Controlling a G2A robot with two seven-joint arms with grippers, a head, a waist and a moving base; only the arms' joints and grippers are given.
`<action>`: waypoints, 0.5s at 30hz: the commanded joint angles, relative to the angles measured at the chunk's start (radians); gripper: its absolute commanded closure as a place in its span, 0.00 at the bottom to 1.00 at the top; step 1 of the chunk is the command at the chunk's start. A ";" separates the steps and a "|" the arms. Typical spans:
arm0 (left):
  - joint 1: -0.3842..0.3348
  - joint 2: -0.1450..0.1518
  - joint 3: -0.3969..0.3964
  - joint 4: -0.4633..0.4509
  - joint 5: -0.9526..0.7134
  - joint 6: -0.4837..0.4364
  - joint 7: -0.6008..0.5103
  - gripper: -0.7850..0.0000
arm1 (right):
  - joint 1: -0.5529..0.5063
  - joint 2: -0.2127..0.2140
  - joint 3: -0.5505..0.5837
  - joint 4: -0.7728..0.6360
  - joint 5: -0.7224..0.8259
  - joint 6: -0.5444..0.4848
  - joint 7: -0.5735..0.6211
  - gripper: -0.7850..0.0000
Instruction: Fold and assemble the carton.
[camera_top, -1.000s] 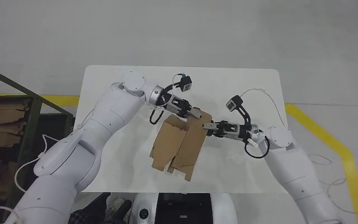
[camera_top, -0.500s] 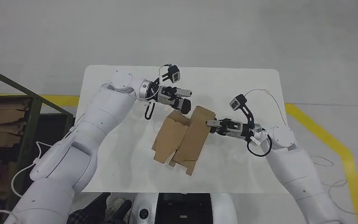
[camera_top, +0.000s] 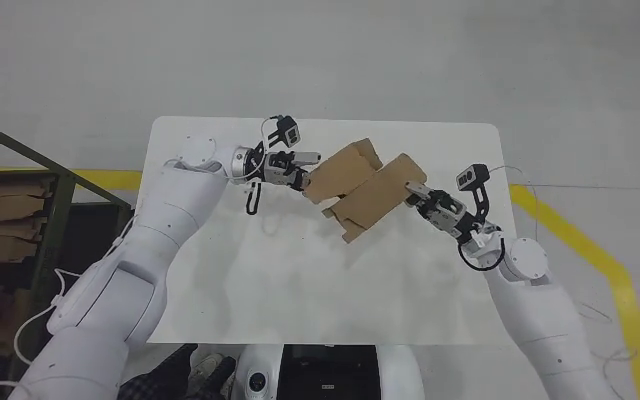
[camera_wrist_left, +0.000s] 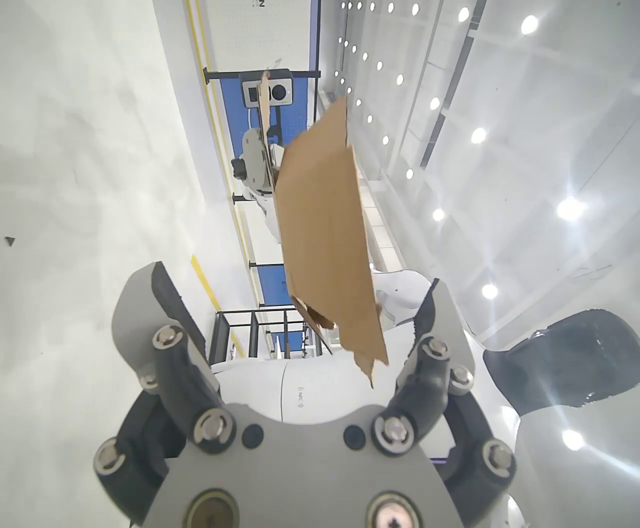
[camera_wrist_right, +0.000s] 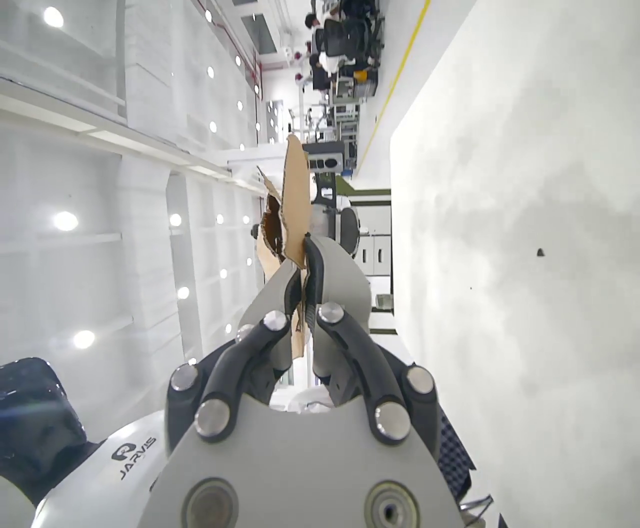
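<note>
Above table (camera_top: 230, 290), carton (camera_top: 372, 186) clamped in R hand (camera_top: 411, 189), L hand (camera_top: 306, 172) spread alongside.

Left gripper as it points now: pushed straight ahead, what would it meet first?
Probably the carton: its near corner hangs between the open fingers of the left gripper, just ahead. The right gripper holds its far end. Depth is unclear.

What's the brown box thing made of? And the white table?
The carton looks like cardboard: plain brown, dull and thin, with ragged, fibrous edges. The table has a smooth, white, matte top. It may be laminate or painted board, but I can't tell which.
</note>
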 joint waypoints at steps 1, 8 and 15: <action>0.014 -0.001 -0.002 -0.006 -0.004 0.000 0.000 0.00 | -0.012 -0.002 0.004 -0.007 0.001 -0.001 -0.047 1.00; 0.031 -0.004 -0.014 -0.012 0.002 0.005 0.015 0.00 | -0.050 -0.007 0.000 -0.054 -0.074 -0.001 -0.157 1.00; 0.034 0.000 -0.034 -0.034 0.032 0.011 0.033 0.00 | -0.120 -0.004 0.008 -0.139 -0.168 0.029 -0.223 1.00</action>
